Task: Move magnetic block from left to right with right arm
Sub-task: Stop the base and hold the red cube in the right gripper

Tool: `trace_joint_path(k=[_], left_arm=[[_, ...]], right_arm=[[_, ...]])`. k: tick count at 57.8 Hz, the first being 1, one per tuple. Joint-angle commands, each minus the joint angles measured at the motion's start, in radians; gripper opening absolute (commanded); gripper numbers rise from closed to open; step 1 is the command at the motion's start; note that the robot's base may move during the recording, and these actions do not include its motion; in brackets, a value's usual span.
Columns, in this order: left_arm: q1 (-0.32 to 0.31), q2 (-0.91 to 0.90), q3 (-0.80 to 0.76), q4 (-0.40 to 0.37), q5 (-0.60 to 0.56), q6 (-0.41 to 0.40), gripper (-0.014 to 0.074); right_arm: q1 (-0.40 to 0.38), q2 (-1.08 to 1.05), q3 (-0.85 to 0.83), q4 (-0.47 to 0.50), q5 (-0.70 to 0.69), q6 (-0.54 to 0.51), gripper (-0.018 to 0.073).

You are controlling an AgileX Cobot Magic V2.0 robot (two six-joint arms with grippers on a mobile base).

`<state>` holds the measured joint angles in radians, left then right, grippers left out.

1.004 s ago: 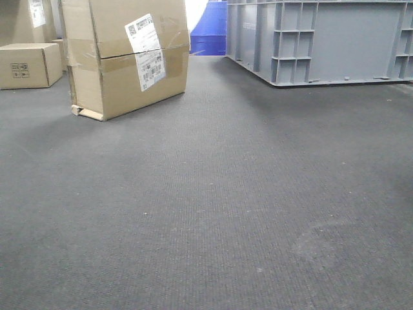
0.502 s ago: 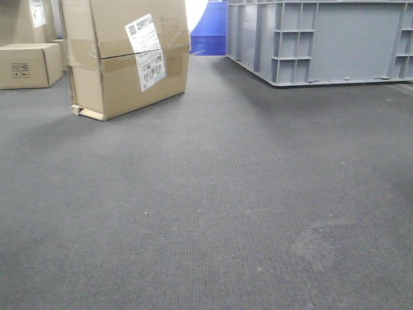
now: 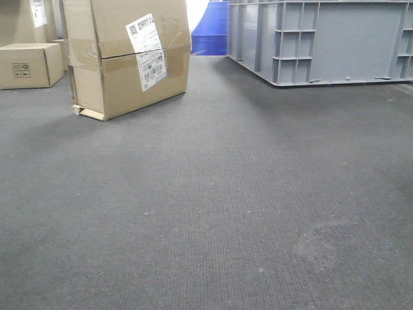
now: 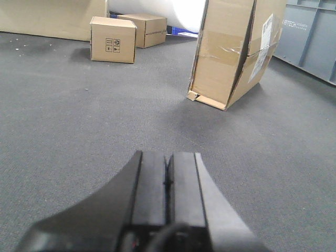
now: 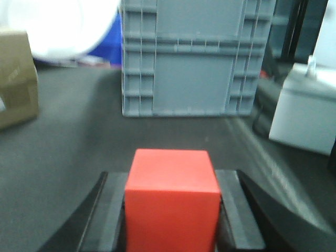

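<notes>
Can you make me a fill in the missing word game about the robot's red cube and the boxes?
1. The right gripper is shut on a cube coloured ____.
2. The left gripper holds nothing, and its fingers are pressed ____.
3. Straight behind the cube stands a big plastic crate coloured ____.
4. The tall cardboard box has paper ____ stuck on its side.

Missing words: red; together; grey; labels

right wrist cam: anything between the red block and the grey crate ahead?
Nothing. In the right wrist view the magnetic block sits clamped in the right gripper, and only bare dark carpet stretches ahead to the grey crate.
</notes>
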<state>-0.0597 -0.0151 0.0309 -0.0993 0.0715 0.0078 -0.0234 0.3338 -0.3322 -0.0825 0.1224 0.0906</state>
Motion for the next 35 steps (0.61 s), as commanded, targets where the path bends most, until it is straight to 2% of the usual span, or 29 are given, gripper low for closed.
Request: trace_joint_path(k=[1, 5, 14, 20, 24, 35], left_arm=[[0.003, -0.007, 0.01, -0.003, -0.084, -0.008, -0.0126], [0.003, -0.007, 0.01, -0.003, -0.084, -0.008, -0.0126], [0.003, -0.007, 0.01, -0.003, -0.084, -0.008, -0.0126], [0.003, -0.007, 0.01, -0.003, -0.084, -0.008, -0.0126], [0.003, -0.007, 0.01, -0.003, -0.084, -0.008, -0.0126], [0.003, -0.007, 0.01, -0.003, -0.084, -0.008, -0.0126]], right_arm=[[-0.006, 0.126, -0.095, 0.004, -0.057, -0.005, 0.0255], [-0.006, 0.238, -0.137, 0.022, -0.063, -0.002, 0.0255], [0.001, 0.462, -0.234, 0.156, -0.037, 0.009, 0.0255], [0.057, 0.596, -0.311, 0.115, 0.063, 0.027, 0.0255], [0.12, 0.675, -0.365, 0.068, 0.142, 0.087, 0.0255], [0.326, 0.885, -0.534, 0.015, 0.374, 0.377, 0.0255]])
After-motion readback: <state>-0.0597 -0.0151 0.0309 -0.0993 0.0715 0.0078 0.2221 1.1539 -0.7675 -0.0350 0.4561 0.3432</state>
